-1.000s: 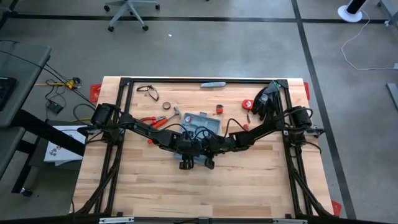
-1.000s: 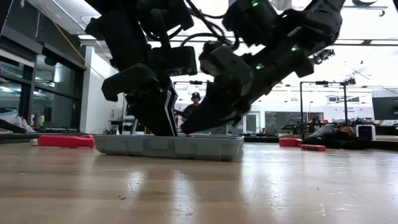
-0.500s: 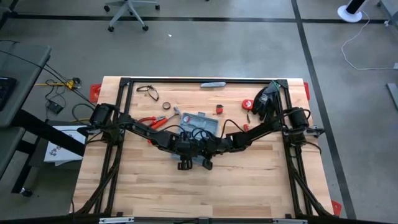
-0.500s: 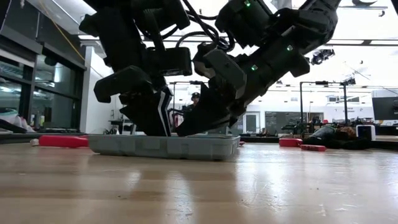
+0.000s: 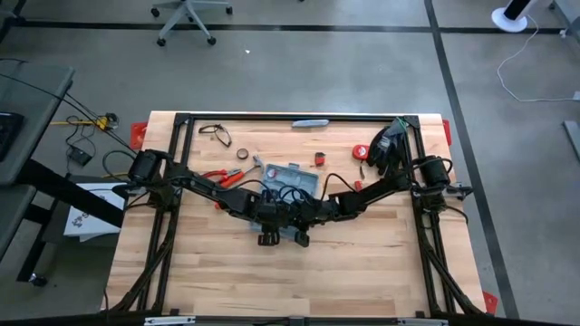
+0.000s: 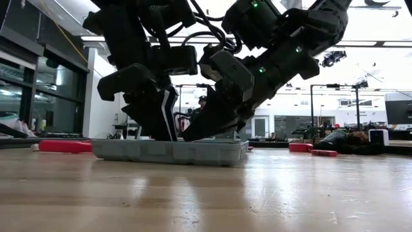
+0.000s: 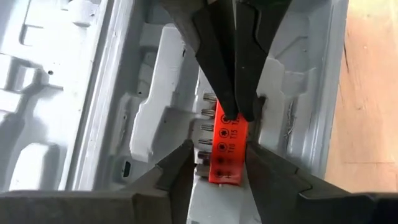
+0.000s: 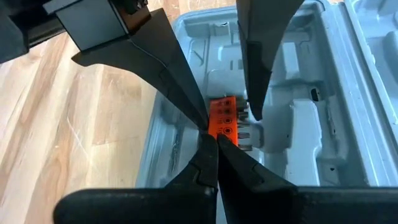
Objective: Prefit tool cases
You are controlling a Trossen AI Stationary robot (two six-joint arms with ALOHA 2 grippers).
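Tool case (image 7: 124, 99) risk: left gripper (image 7: 217, 163) spreading around red bit holder (image 7: 226, 149), right gripper (image 8: 215, 147) pressing shut-tipped, possibly tipping it from its recess.

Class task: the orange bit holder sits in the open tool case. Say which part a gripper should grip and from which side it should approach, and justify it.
Grip the orange bit holder across its two long flat edges, coming straight down from above. It lies in a moulded recess of the tool case, so the walls block a sideways approach, and bits stick out along one edge. The left gripper straddles it this way; the shut right gripper presses on it.
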